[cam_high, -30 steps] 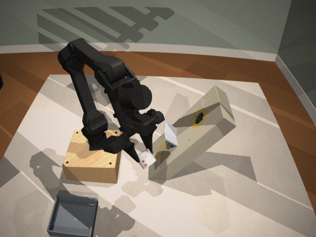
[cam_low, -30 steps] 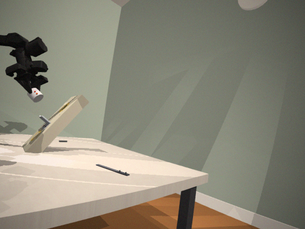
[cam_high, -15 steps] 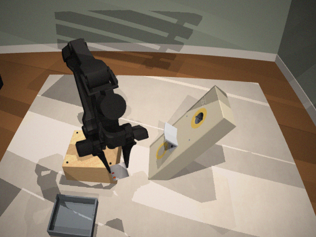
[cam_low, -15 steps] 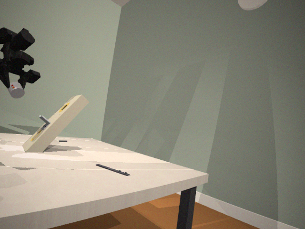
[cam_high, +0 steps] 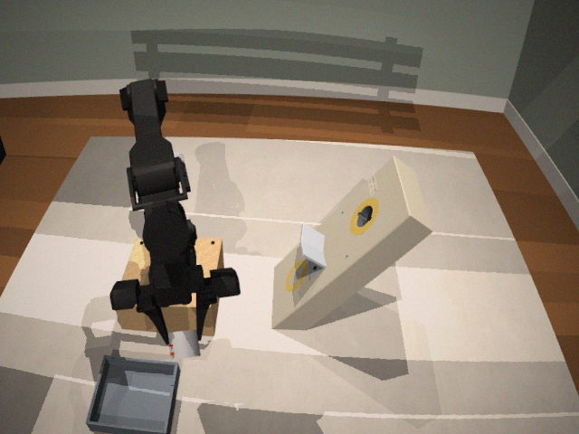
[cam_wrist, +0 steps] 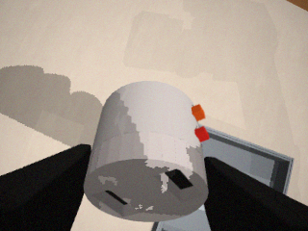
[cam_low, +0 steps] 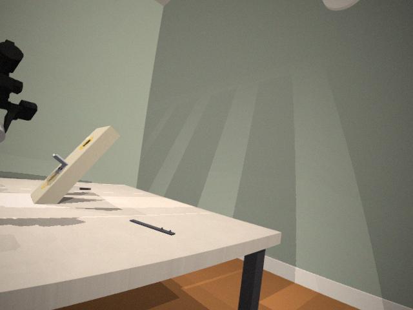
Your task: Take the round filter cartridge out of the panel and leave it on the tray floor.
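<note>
My gripper [cam_high: 185,340] [cam_wrist: 146,162] is shut on the white filter cartridge [cam_high: 185,344] [cam_wrist: 144,120] and holds it in the air, in front of the wooden base block. The cartridge's face with two dark slots points back toward the wrist camera, and orange and red marks show on its side. The tray [cam_high: 175,387] [cam_wrist: 289,175], grey-blue, stands on the table just below and left of the cartridge in the top view; no object shows in it. The tilted beige service panel [cam_high: 336,270] [cam_low: 75,168] stands to the right, with a dark open socket [cam_high: 365,215] inside its upper yellow ring.
A light grey hinged flap [cam_high: 312,245] [cam_low: 60,159] sticks out of the panel above a lower yellow ring [cam_high: 289,281]. The wooden base block [cam_high: 210,261] lies under the arm. A thin dark bar [cam_low: 151,227] lies on the table near its edge in the exterior view.
</note>
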Tool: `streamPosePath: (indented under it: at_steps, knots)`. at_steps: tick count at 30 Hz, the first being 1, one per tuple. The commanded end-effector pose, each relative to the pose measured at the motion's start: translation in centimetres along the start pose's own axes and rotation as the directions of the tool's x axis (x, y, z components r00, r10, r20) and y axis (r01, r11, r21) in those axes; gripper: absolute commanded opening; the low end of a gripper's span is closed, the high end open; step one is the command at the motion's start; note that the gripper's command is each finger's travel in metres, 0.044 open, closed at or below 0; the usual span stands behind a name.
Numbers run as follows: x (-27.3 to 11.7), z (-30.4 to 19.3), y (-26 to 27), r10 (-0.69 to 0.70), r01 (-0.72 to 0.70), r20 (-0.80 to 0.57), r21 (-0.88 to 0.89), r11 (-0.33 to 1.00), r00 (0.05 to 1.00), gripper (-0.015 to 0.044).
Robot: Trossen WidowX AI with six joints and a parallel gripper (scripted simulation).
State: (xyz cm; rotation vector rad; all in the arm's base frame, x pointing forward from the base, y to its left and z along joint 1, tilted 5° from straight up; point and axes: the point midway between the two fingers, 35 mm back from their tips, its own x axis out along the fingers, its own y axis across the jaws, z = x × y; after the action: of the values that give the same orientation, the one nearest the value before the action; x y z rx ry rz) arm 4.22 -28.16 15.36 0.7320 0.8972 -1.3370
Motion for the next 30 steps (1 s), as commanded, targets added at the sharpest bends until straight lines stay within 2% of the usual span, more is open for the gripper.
streamPosePath:
  at_steps: [1, 21, 30]
  knots:
    - [1.2, -0.6, -1.6, -0.035, 0.035, -0.001, 0.047, 0.998, 0.999, 0.0]
    - [6.4, -7.1, -10.6, -0.212, 0.212, -0.037, 0.328, 0.92, 0.977, 0.0]
    - [8.5, -8.4, -11.3, -0.225, 0.225, -0.042, 0.348, 0.91, 0.974, 0.0]
